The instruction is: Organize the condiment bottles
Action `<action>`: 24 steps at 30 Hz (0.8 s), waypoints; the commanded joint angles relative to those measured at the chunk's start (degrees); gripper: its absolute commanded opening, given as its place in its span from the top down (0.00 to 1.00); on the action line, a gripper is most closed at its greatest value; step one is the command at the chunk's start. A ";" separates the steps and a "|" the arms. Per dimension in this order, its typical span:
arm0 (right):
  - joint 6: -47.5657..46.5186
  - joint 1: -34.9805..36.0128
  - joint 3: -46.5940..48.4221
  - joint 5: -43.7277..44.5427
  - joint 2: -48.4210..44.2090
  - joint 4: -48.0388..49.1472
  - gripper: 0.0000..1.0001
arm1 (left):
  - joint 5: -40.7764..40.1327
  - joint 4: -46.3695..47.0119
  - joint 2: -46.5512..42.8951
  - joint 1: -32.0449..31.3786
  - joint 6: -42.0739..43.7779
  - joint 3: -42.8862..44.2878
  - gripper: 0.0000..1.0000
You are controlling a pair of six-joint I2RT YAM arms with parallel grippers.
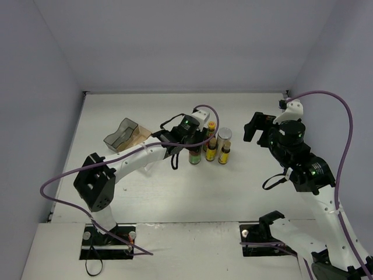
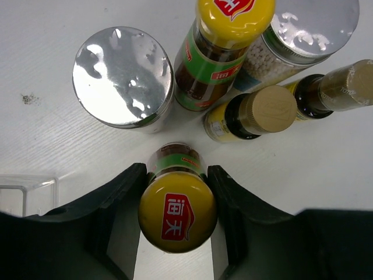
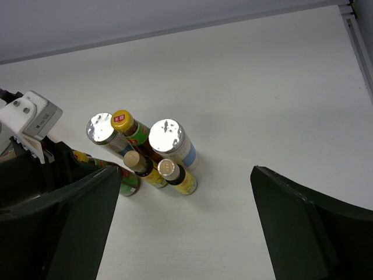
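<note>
My left gripper (image 2: 178, 188) is shut on a dark sauce bottle (image 2: 178, 213) with a yellow cap, upright at the near left of the bottle cluster; it also shows in the top view (image 1: 194, 155). Just beyond stand a silver-lidded jar (image 2: 123, 76), the second dark sauce bottle (image 2: 217, 58), the second silver-lidded jar (image 2: 309, 29) and two short yellow-labelled bottles (image 2: 256, 114) (image 2: 338, 90). My right gripper (image 3: 183, 233) is open and empty, held above the table to the right of the cluster (image 3: 168, 140); it shows in the top view (image 1: 256, 129).
The clear stepped plastic rack (image 1: 122, 135) lies left of the cluster, behind my left arm; its corner shows in the left wrist view (image 2: 23, 186). White walls enclose the table at the back and sides.
</note>
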 commanded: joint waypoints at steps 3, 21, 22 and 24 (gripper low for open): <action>-0.44 0.44 2.59 1.56 0.03 2.67 0.00 | -4.73 -3.37 -8.29 0.59 0.88 3.39 1.00; -1.23 0.44 3.20 -4.94 2.49 5.30 0.00 | -3.17 -14.13 -12.79 30.38 8.27 20.27 1.00; -1.41 0.44 3.12 -5.29 2.49 5.39 0.00 | -2.99 -13.78 -12.34 31.52 8.44 20.53 1.00; -1.67 0.44 2.77 -5.55 2.49 5.65 0.00 | -1.68 -12.47 -10.51 34.60 8.53 20.89 1.00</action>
